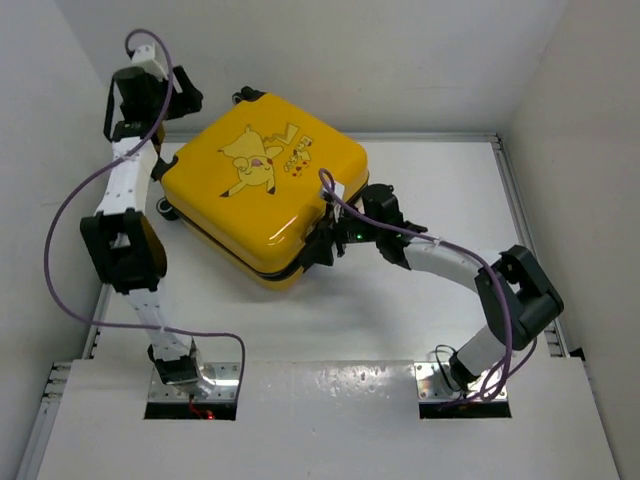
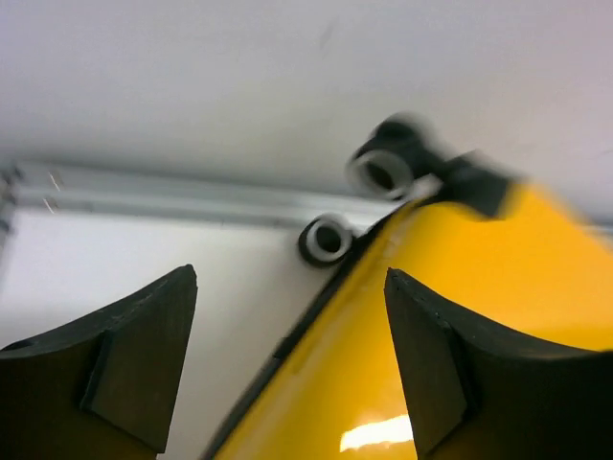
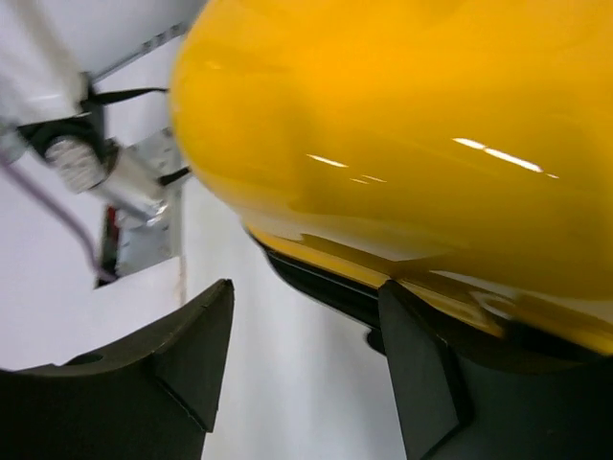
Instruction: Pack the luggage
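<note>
At the near edge of the white worktop point(image 1: 400, 320) the two arms are bolted side by side. The right arm point(image 1: 450, 265) bends out toward 3 o'clock and then reaches back in to the luggage's 4 o'clock edge. The right fingers point(image 3: 182, 355) are spread wide with nothing gripped. One sits over bare worktop, and the other is tucked just under the black trim along the shell's seam; whether it touches cannot be told.

The luggage point(image 1: 265, 190) lies flat with its lid down, cartoon print facing up. It is turned corner-on to the arms and sits toward 11 o'clock of the worktop's middle.

The left arm point(image 1: 125, 250) rises along the 9 o'clock side and curls over at the far left corner, by the luggage's 10 o'clock side. The left fingers point(image 2: 144, 355) are also wide apart and hold nothing. Beyond them, the yellow shell's dark-edged side runs up to two black wheels point(image 2: 326, 240) near the back rail.
</note>
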